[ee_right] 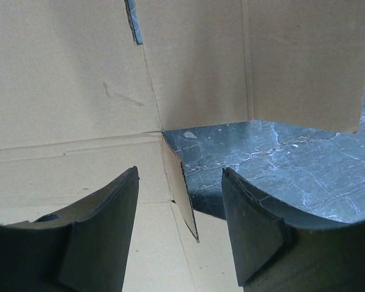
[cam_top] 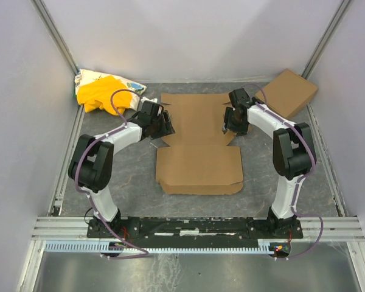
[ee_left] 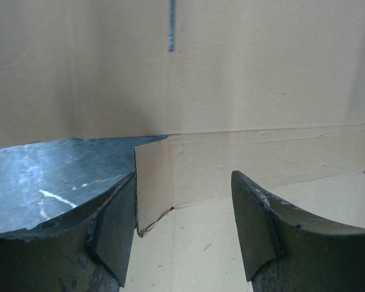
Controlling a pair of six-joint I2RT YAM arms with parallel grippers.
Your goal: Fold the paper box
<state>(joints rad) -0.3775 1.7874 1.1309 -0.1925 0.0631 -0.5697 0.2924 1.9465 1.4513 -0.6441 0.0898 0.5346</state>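
Currently: paper box (cam_top: 198, 146) lies opened out flat at the middle of the surface (cam_top: 140, 204), one panel toward the near edge and the other toward the far edge.

Left fingers (cam_top: 163, 126) sit at the box's left edge by the middle crease. Right fingers (cam_top: 233, 121) sit at its right edge, opposite.

Left wrist view: fingers spread. A small side flap (ee_left: 153, 182) stands up between them, just beside the finger on the left of the view. Cannot tell whether they touch.

Right wrist view: fingers spread. A thin corner flap (ee_right: 181, 191) stands on edge in the gap, clear of both.

Neither pair pinches anything.

Second cardboard box (cam_top: 289, 91) is at the far right corner of the surface. Yellow-and-white cloth (cam_top: 103, 91) is bunched at the far left corner.
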